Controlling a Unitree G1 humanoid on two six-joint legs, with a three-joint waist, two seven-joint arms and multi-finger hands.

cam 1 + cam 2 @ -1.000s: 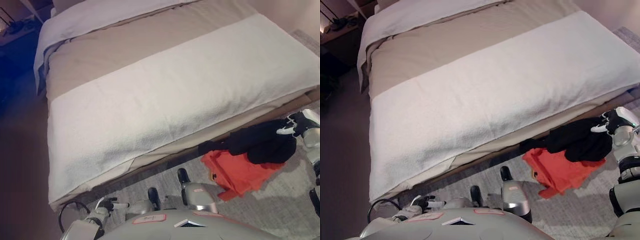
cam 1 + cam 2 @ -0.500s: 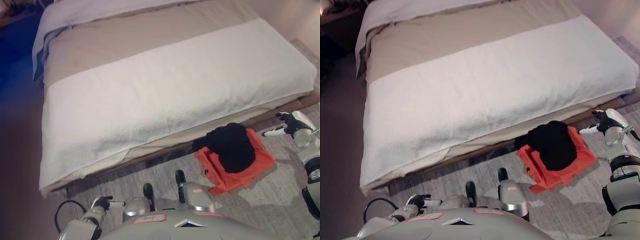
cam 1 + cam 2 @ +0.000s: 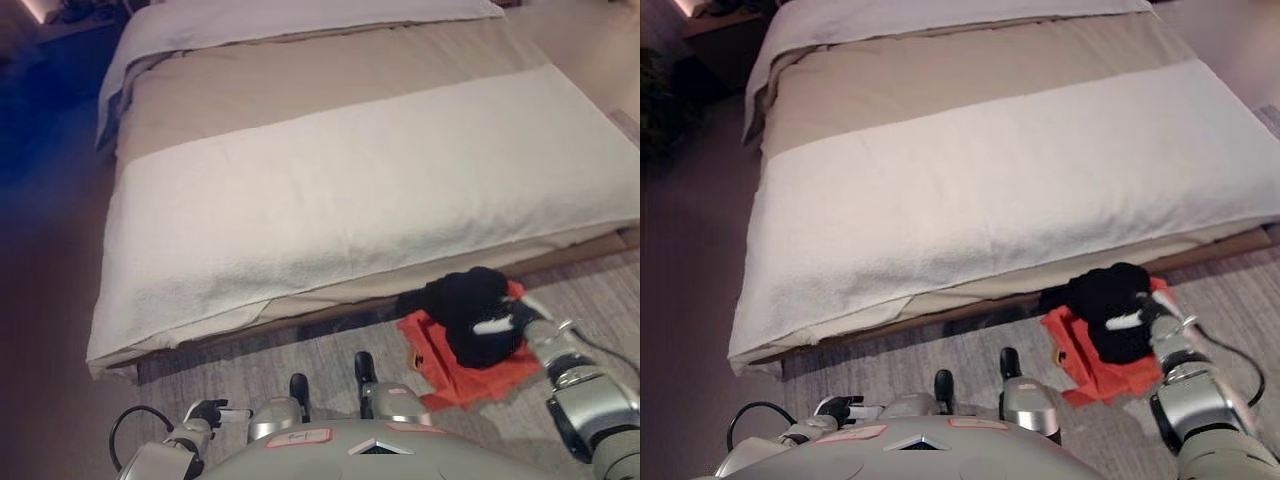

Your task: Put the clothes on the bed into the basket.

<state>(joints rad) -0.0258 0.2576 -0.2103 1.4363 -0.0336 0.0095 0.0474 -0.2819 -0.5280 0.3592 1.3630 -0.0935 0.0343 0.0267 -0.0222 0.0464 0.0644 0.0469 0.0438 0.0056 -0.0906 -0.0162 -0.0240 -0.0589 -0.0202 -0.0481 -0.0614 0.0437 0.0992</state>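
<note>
Left eye view: right hand [image 3: 512,322], grasp unclear, presses the black garment [image 3: 470,312] into the orange basket [image 3: 470,372]; next, withdraw.

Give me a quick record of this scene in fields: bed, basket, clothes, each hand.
bed: covered by a white blanket over a beige cover; no clothes visible on it
basket: orange basket on the grey carpet beside the bed
clothes: black garment piled in the basket
right hand: right hand at the black garment, over the basket; grip unclear
left hand: left hand low at the view's bottom edge, idle
</note>
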